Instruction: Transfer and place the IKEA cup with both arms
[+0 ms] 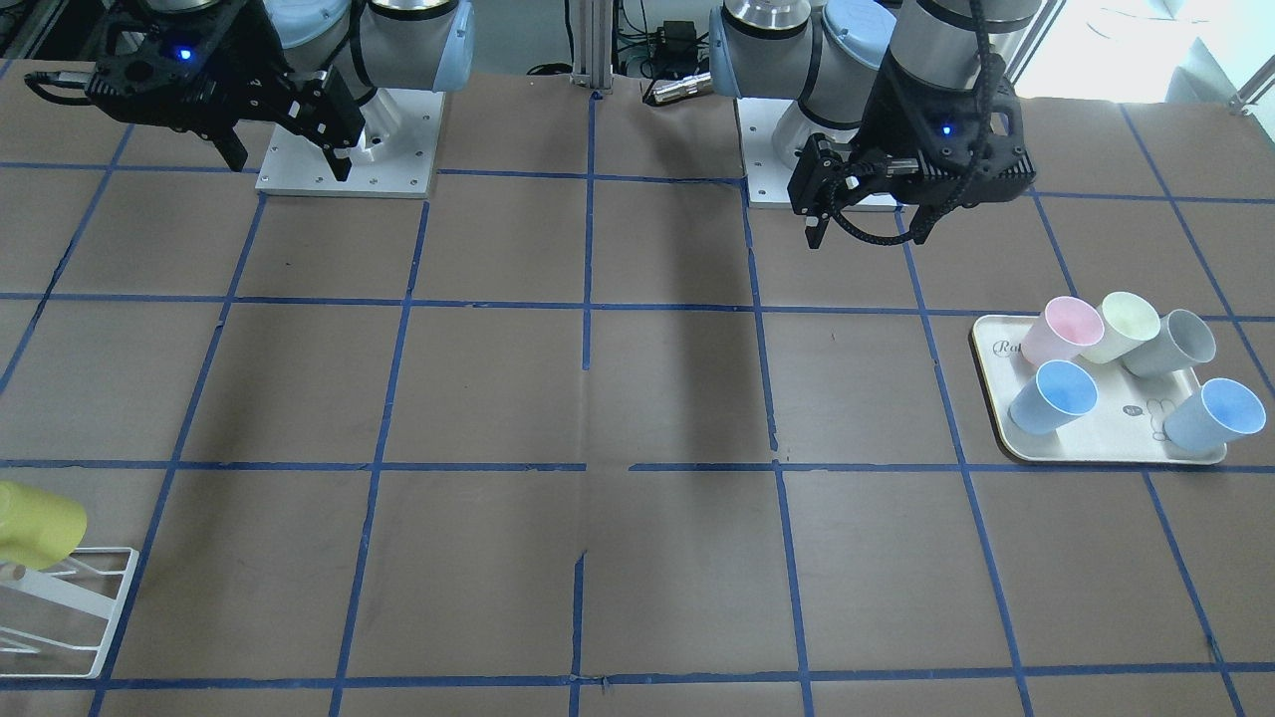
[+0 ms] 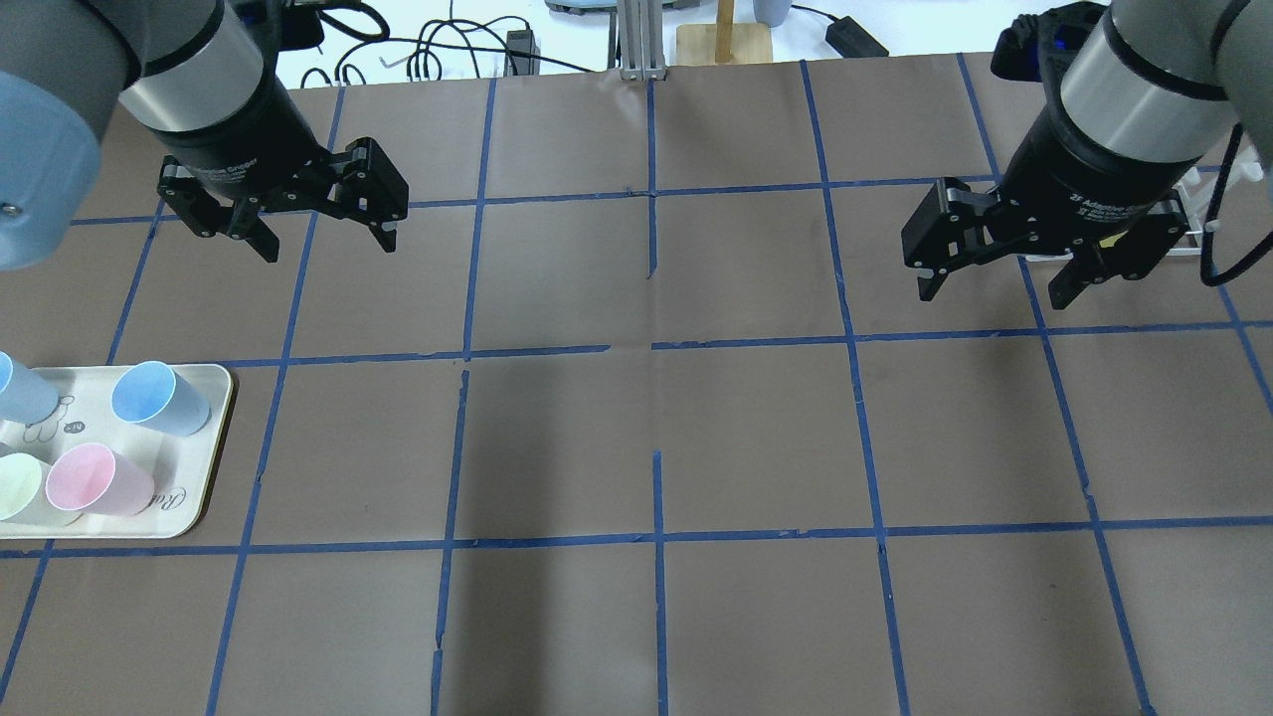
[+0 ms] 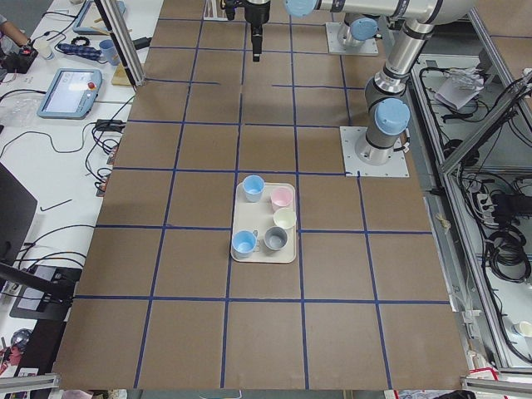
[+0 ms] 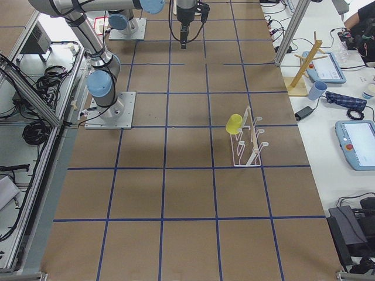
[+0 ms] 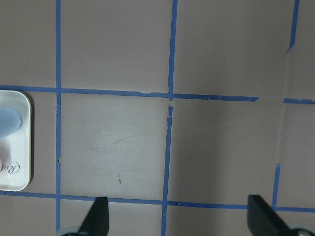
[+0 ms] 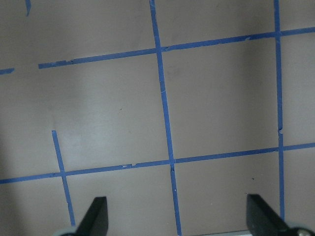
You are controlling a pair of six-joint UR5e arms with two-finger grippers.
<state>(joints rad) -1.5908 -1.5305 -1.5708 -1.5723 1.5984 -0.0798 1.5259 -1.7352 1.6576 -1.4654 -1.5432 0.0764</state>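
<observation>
The bright yellow IKEA cup (image 1: pixel 35 523) hangs tilted on a white wire rack (image 1: pixel 80 597) at the table's end on my right side. It also shows in the exterior right view (image 4: pixel 234 123). In the overhead view my right arm hides the cup. My right gripper (image 2: pixel 993 290) is open and empty, up in the air near the rack; it also shows in the front-facing view (image 1: pixel 291 164). My left gripper (image 2: pixel 328 244) is open and empty, hovering beyond the tray; it also shows in the front-facing view (image 1: pixel 865 237). Both wrist views show open fingertips over the table, the left one also part of the tray with a light blue cup.
A cream tray (image 1: pixel 1096 453) on my left side holds a pink cup (image 1: pixel 1064 331), a pale cream cup (image 1: pixel 1124 324), a grey cup (image 1: pixel 1173 342) and two light blue cups (image 1: pixel 1056 396). The brown table (image 2: pixel 656 438) carries a blue tape grid. The arms' base plates (image 1: pixel 349 149) stand at the robot's edge.
</observation>
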